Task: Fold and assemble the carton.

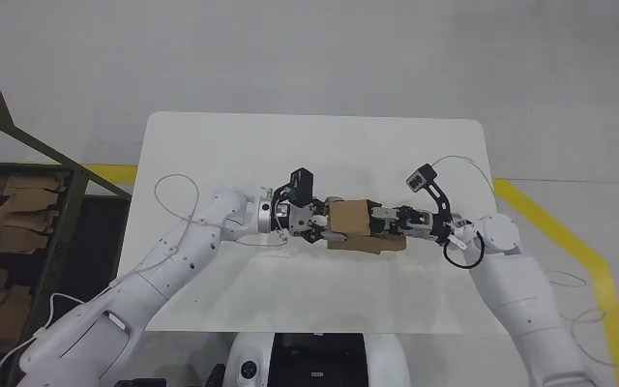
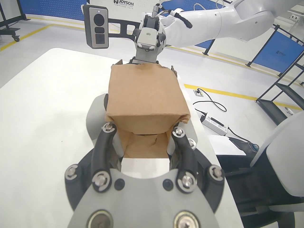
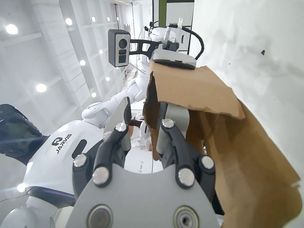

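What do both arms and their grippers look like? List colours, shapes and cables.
Left arm and right arm: glossy white rounded shells, thin white cables looping off them. Each wrist carries a black camera box on a black bracket. Right gripper: grey plate, black link fingers, silver bolts; left gripper matches.

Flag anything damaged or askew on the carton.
The carton looks worn: its top edge nearest the right gripper is ragged, and in the right wrist view a flap edge is jagged, not cleanly cut.
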`<act>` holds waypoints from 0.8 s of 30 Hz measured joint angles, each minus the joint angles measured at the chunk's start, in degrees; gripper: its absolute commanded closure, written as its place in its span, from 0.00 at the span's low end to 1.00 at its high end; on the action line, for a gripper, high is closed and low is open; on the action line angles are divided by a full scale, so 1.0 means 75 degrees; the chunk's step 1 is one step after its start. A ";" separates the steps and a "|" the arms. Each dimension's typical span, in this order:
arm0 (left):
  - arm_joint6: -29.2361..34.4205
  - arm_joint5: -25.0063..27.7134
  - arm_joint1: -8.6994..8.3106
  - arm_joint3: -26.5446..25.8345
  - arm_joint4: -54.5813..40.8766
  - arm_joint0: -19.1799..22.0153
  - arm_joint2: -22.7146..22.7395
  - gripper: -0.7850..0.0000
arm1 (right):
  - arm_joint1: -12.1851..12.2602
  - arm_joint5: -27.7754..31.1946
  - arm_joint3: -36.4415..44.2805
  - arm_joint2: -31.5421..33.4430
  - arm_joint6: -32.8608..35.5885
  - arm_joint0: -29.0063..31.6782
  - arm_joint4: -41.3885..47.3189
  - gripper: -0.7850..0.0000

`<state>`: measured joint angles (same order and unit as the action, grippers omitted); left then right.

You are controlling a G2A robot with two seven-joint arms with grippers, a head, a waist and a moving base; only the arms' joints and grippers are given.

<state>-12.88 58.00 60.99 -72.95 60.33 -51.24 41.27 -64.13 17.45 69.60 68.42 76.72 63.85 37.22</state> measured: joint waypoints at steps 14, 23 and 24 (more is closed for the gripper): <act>-0.0169 -0.0255 -0.0137 -0.0062 0.0173 -0.0388 0.0769 0.51 | 0.0325 -0.0219 0.1220 0.1014 0.0107 0.0899 -0.0335 0.74; -0.0186 -0.0283 -0.0147 -0.0297 0.0280 -0.0525 0.1020 0.51 | 0.0392 -0.0566 0.2166 0.0850 -0.0289 0.1446 -0.1080 0.73; -0.0172 -0.0269 -0.0142 -0.0359 0.0301 -0.0553 0.1020 0.51 | 0.0384 -0.0606 0.2154 0.0799 -0.0373 0.1419 -0.1082 0.75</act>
<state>-14.16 55.98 59.92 -75.64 62.59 -55.39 48.92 -61.26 12.90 85.75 74.41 73.92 74.49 29.11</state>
